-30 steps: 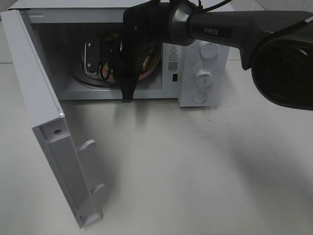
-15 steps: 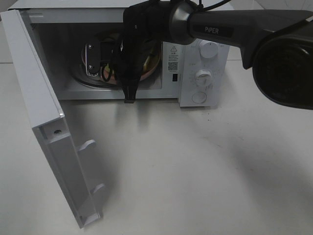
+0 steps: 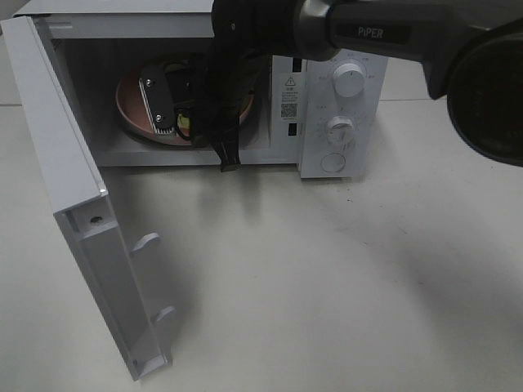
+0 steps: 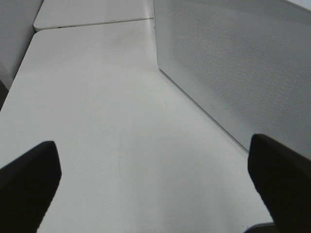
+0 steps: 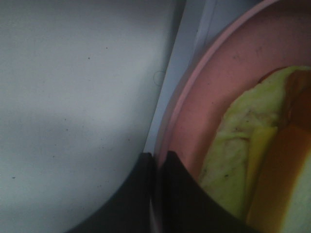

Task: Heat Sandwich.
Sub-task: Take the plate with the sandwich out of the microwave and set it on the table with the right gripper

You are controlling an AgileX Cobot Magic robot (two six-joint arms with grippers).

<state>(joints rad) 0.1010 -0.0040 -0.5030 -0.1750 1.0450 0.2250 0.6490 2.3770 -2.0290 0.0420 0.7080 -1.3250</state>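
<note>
The sandwich (image 5: 252, 165) lies on the round pink plate (image 5: 214, 87) inside the microwave (image 3: 339, 114), whose door (image 3: 65, 188) stands swung wide at nine o'clock of the cavity in the high view. The right gripper (image 5: 158, 167) reaches into the cavity, its dark fingers pinched together on the plate's rim at the sandwich's near side. In the high view the plate sits tilted behind the arm. The left gripper (image 4: 155, 187) hangs over the white table (image 4: 97, 121) beside the microwave's perforated side, jaws spread wide, holding nothing.
</note>
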